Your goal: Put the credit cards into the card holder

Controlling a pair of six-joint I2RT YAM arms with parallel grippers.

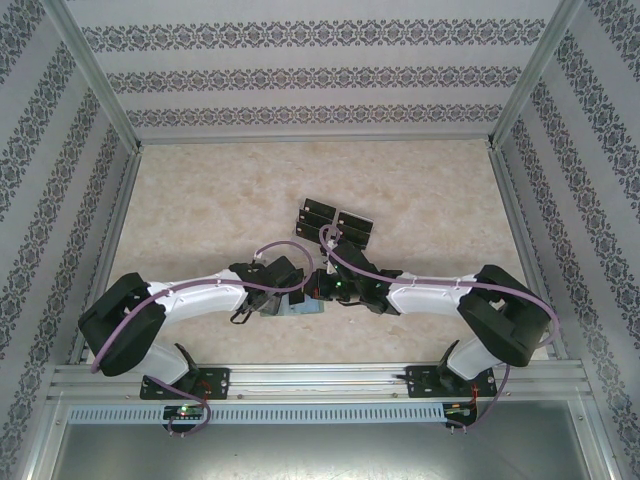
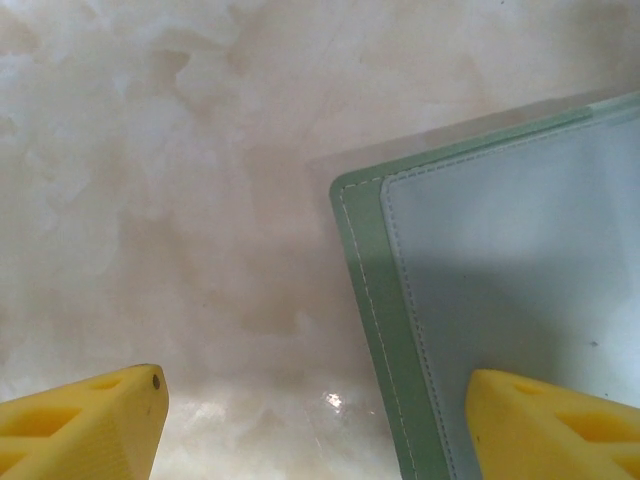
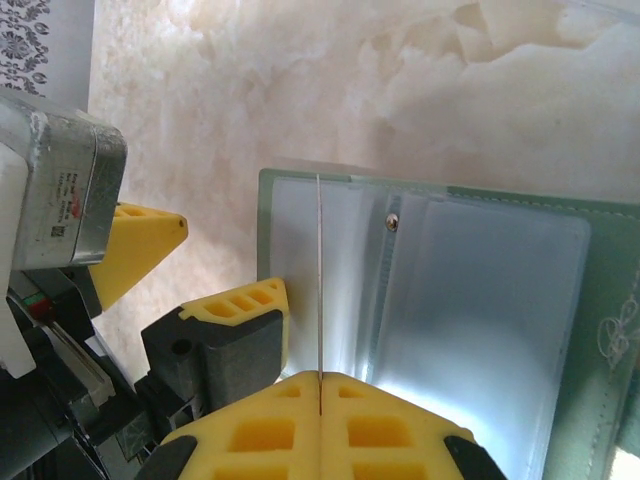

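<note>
The grey-green card holder (image 3: 480, 310) lies open on the table and shows its clear pockets and a small snap stud. My right gripper (image 3: 318, 380) is shut on one credit card (image 3: 318, 270), seen edge-on as a thin line standing over the holder's left pocket. My left gripper (image 2: 315, 400) is open. One of its yellow fingers (image 2: 540, 420) sits over the holder (image 2: 500, 280) and the other is over bare table. From above, both grippers, left (image 1: 285, 282) and right (image 1: 325, 285), meet over the holder (image 1: 300, 306). Several black credit cards (image 1: 335, 225) lie just beyond them.
The marble-patterned tabletop (image 1: 200, 210) is enclosed by patterned walls and an aluminium frame (image 1: 300, 380) along the near edge. Open surface lies left, right and far behind the card cluster. The left gripper's fingers (image 3: 245, 300) crowd close beside my right jaws.
</note>
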